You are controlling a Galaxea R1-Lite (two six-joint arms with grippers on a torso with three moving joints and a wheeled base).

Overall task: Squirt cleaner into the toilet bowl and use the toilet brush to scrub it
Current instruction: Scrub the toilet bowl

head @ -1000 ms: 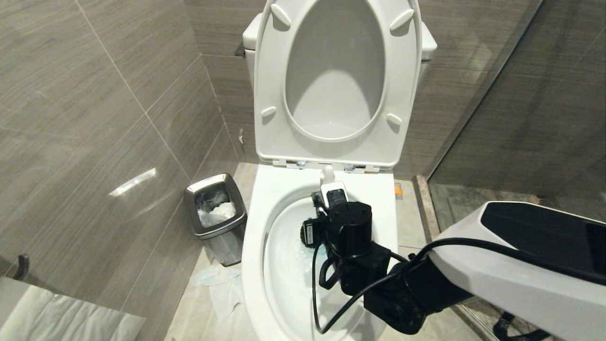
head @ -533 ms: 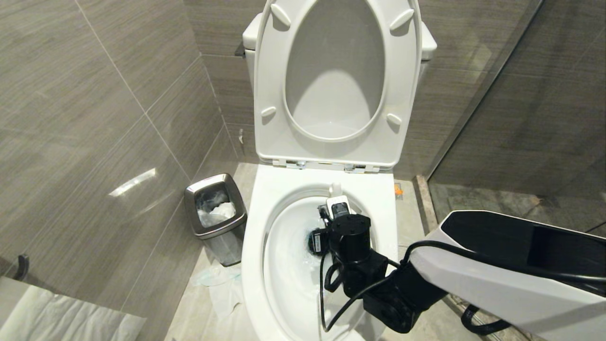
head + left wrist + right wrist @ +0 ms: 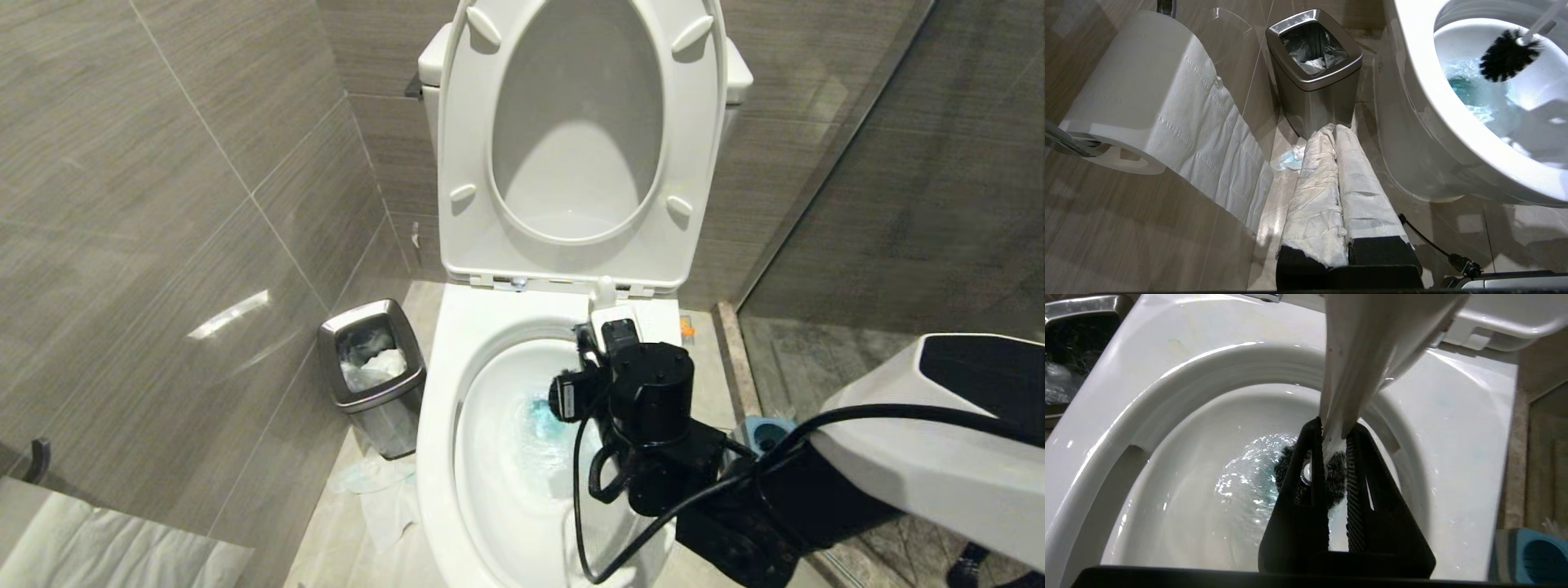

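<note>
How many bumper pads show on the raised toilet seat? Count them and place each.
4, all on the upturned underside of the seat: upper left, upper right, lower left, lower right. None appear hidden.

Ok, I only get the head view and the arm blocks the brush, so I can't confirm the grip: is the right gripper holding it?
Observer: Yes, the right gripper is shut on the toilet brush handle.
Operator: Where's the bristle head?
Observer: Inside the toilet bowl, beside the teal cleaner pool, not in its middle.
Operator: And the left gripper?
Observer: The left gripper is shut, low beside the bowl, wrapped in white paper.
</note>
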